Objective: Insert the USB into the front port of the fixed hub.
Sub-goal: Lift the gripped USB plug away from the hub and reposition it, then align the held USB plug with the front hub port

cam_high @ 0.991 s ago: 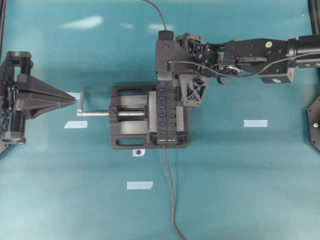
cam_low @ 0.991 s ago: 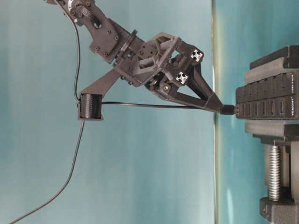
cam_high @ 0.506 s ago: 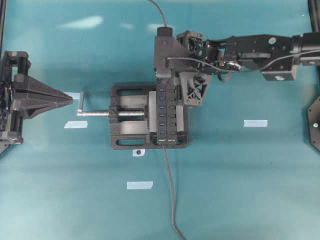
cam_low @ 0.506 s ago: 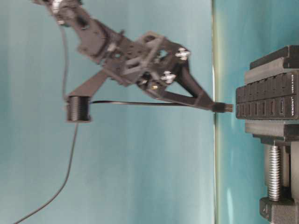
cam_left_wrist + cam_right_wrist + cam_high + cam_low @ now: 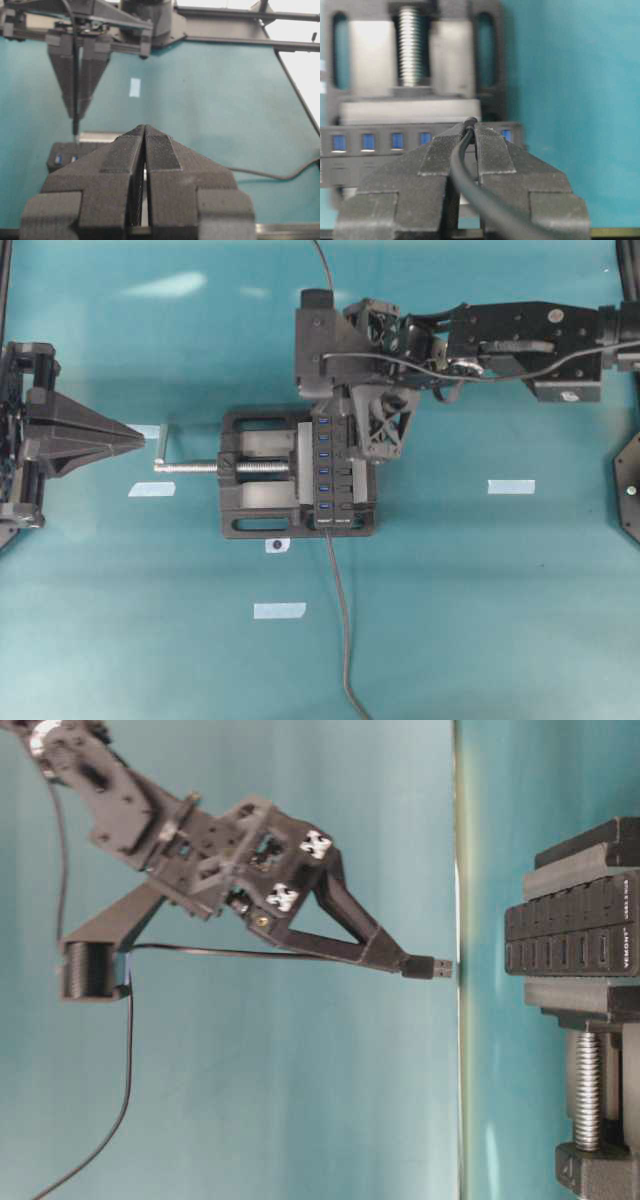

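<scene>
The right gripper [image 5: 400,960] is pinching the USB [image 5: 428,967] between nearly closed jaws, the plug's metal tip sticking out past the fingertips and the thin cable [image 5: 470,185] running back between the pads; the left gripper [image 5: 145,137] is holding nothing, its jaws pressed together, and is pointing at the crank [image 5: 161,447] of the vise [image 5: 250,480] from the left edge of the worktop [image 5: 480,590].

A second earlier the plug was sitting right at the end of the hub [image 5: 570,935]; the right arm is now drawing back, so that in the table-level view a clear gap is showing between the plug's tip and the hub's ports, with the plug level and roughly in line with the port row. In the overhead view the gripper is lying a little further left than before, over the far end of the hub [image 5: 335,475]. The left gripper is keeping its place.

The hub is lying clamped in the vise near the middle of the worktop, its row of blue ports running from far to near; a grey cable [image 5: 340,620] is trailing off its near end to the near edge. Open teal surface is lying on the right, near and far sides of the vise; strips of tape [image 5: 510,486] are dotting it.
</scene>
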### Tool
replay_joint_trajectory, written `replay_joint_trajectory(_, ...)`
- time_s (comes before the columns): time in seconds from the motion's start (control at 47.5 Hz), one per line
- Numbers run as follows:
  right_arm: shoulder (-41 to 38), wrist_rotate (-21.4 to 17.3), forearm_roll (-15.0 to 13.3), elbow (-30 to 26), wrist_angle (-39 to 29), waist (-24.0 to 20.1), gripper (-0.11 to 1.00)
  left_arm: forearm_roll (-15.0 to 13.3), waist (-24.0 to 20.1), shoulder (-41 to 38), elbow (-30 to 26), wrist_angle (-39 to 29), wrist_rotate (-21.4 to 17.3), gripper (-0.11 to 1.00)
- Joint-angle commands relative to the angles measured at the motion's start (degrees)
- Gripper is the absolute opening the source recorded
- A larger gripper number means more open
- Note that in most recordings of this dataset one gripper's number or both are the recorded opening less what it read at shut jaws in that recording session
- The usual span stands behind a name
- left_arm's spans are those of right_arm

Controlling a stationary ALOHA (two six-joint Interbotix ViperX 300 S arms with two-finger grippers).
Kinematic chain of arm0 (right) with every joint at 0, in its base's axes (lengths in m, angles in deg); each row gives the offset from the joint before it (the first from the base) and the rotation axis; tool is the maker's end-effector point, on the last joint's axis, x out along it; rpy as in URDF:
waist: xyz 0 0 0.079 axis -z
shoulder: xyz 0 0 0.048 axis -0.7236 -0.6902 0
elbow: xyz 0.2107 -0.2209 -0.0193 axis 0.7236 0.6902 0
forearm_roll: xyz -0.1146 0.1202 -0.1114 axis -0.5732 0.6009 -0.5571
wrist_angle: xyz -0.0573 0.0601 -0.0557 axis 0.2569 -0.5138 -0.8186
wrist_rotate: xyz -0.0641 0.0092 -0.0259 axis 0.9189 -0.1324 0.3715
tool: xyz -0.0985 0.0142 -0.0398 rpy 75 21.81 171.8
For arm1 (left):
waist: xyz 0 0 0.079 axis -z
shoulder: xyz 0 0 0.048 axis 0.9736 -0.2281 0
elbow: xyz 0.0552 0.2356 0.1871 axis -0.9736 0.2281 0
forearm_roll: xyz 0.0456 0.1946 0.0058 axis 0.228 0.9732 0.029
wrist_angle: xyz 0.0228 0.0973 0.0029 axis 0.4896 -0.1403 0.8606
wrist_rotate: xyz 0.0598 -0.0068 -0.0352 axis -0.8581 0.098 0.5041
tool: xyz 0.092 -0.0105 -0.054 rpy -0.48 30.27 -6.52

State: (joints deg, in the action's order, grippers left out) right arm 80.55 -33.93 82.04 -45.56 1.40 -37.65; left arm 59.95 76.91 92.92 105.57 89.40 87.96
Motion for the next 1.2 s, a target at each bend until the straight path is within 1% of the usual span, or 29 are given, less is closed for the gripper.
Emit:
replay_joint_trajectory(0.0,2.4,-1.6,0.2,-2.1,-0.6,-0.9,0.08,0.2,0.0,0.2,-0.5,0.6,0.1,0.00)
replay_joint_trajectory(0.274,4.2,-4.1,0.2,-1.7,-2.1,-3.3,0.07,0.2,0.0,0.8,-0.3,0.6,0.1,0.00)
replay_joint_trajectory(0.421,4.2,-5.2,0.1,-1.1,-1.8,-4.5,0.07,0.2,-0.1,0.8,-0.3,0.6,0.6,0.00)
replay_joint_trajectory(0.611,4.2,-5.6,0.2,-0.5,-1.8,-5.2,0.07,0.2,0.0,0.8,-0.4,0.6,1.9,0.00)
replay_joint_trajectory(0.822,4.0,-5.9,0.1,0.0,-1.8,-5.9,0.07,0.2,0.0,0.8,-0.5,0.6,1.9,0.00)
replay_joint_trajectory(1.18,3.6,-7.6,0.1,1.8,-1.6,-7.6,0.07,0.1,0.2,0.8,-0.8,0.6,2.0,0.00)
